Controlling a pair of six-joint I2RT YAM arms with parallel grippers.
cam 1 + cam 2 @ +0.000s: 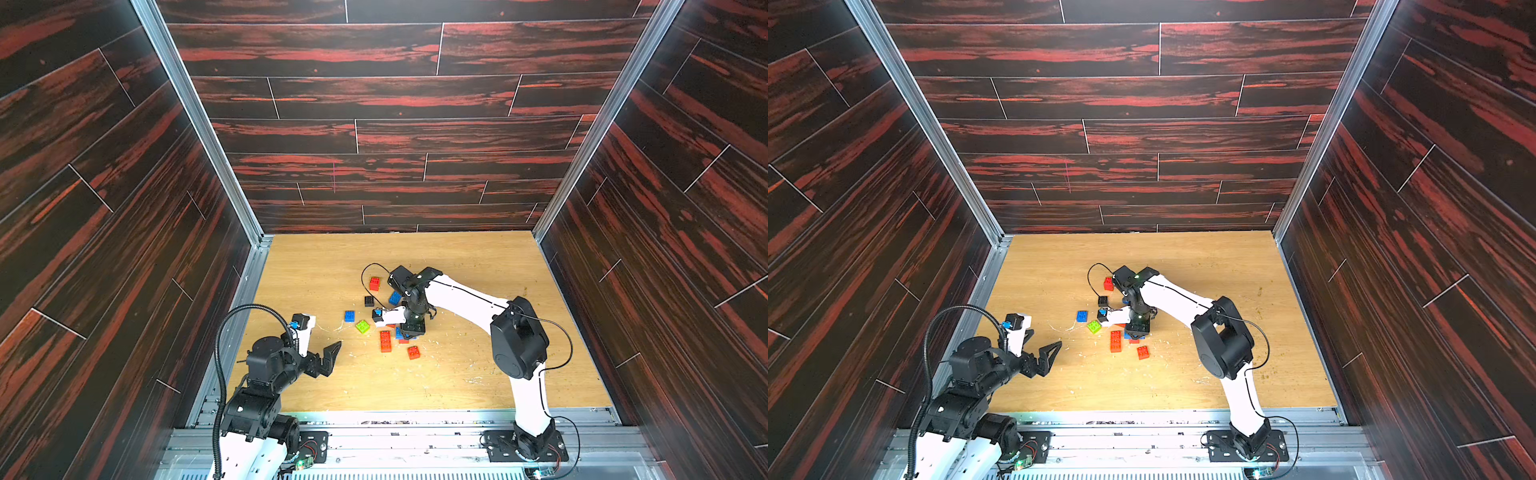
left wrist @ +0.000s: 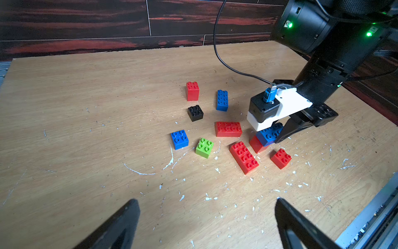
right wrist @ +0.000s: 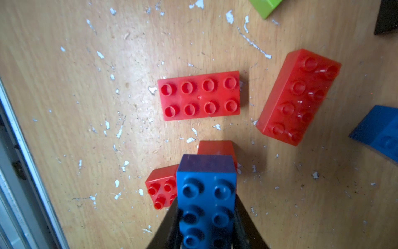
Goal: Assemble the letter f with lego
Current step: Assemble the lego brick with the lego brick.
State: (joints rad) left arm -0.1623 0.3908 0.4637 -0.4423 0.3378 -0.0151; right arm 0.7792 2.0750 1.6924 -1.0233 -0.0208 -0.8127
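My right gripper [image 3: 206, 199] is shut on a blue oblong lego brick [image 3: 206, 172], its long sides between the jaws. That brick [image 2: 269, 134] sits over a red brick [image 2: 256, 145] on the wooden table. Two red oblong bricks [image 3: 199, 95] [image 3: 298, 97] and a red square one [image 3: 160, 189] lie close by. Further left lie a lime green brick [image 2: 204, 147], a blue square [image 2: 179, 139], a black one [image 2: 195, 112], a blue oblong [image 2: 222, 100] and a tall red stack [image 2: 192, 91]. My left gripper [image 1: 328, 359] hangs open near the table's left front, holding nothing.
Dark wood-patterned walls [image 1: 374, 124] close in the table on three sides. A metal rail [image 1: 395, 419] runs along the front edge. The right arm's black cable [image 2: 217, 54] loops above the far bricks. White scuff marks [image 2: 170, 159] dot the tabletop [image 1: 478, 257].
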